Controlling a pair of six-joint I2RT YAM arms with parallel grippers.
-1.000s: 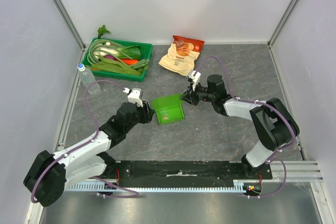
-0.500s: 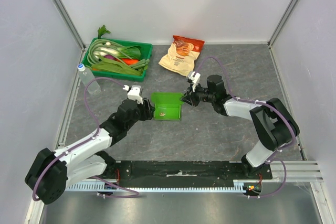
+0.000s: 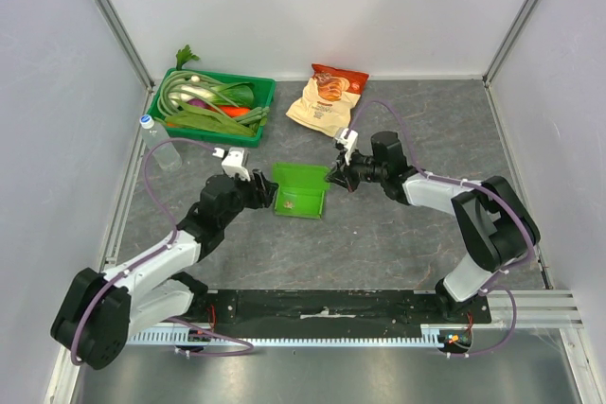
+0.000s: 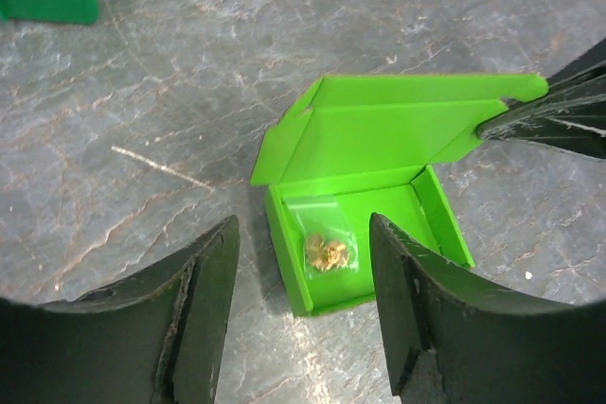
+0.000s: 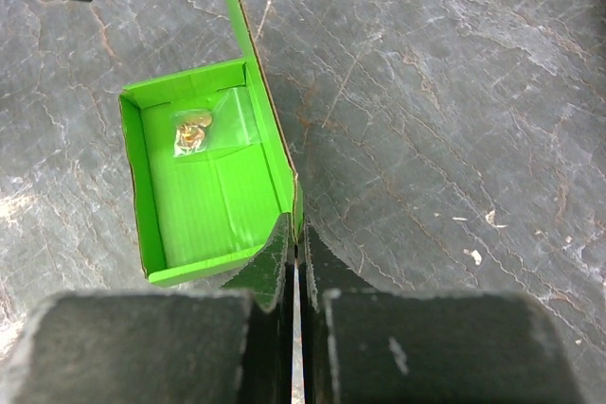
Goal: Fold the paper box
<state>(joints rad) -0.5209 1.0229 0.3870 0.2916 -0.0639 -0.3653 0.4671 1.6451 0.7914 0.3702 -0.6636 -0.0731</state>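
Position of the paper box (image 3: 299, 194): on the table (image 3: 398, 253) between the two grippers, with the tray open upward and the lid standing along the far edge. A small clear packet (image 4: 327, 251) of brownish bits lies inside the tray. The long axis of the box runs left to right, from one gripper toward the other. The right gripper (image 3: 333, 177) is clenched on the thin cardboard at the right end of the raised lid, above the end wall of the tray. The left gripper (image 3: 263, 193) stands spread wide at the left end with its jaws on either side of that end; the wrist view does not settle whether it touches the box. Both arms are at the box, so neither is clearly nearer. In the inspector's judgement, the coming fold turns on the lid. It rises on the far side of the tray and has to come down toward the near side, while the right pinch holds the lid. Compared with a second ago, the box lay skewed and slightly nearer and now sits squarer to the table edge. The left jaws have widened and the right fingers have closed fully.
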